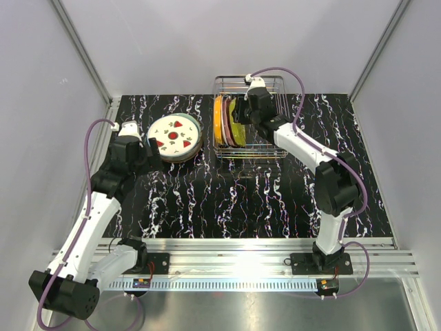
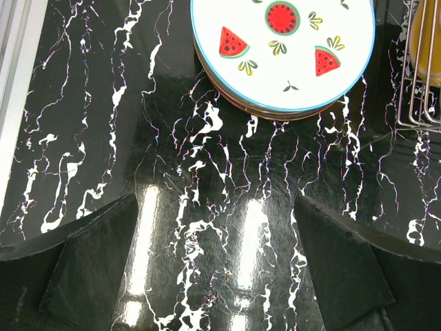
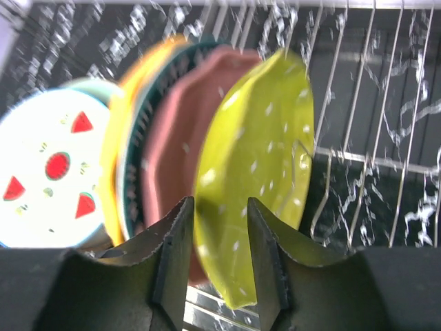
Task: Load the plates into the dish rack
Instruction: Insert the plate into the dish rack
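Mid-placement, by the look of it: a pinch of the right gripper (image 3: pixel 220 207) on the upper rim of the yellow-green plate (image 3: pixel 262 152), one finger against each face. That plate stands on edge inside the dish rack (image 3: pixel 386 161), just beside the pink plate (image 3: pixel 179 138) and, beyond it, the orange plate (image 3: pixel 131 110). Blurred in the wrist view, so hard to say whether seated between dividers or hanging a touch above the bottom wires. To finish well: lower straight down, no twisting, until the lower rim settles between two uprights — then ease the pinch apart slowly and check for a lean onto the pink neighbour before letting go fully. Withdraw upward and back along the plate's own plane, never sideways, lest a finger drag it over or topple the row like dominoes. On the other side, the left gripper (image 2: pixel 215 201) well above the table (image 2: pixel 103 103), fingers wide apart with nothing between them, facing the stack (image 2: pixel 275 114) topped by the watermelon plate (image 2: pixel 282 48), near but not touching. Better to wait there until the right side is clear of the rack — then slide one finger under the top rim only, taking a single plate and not two.
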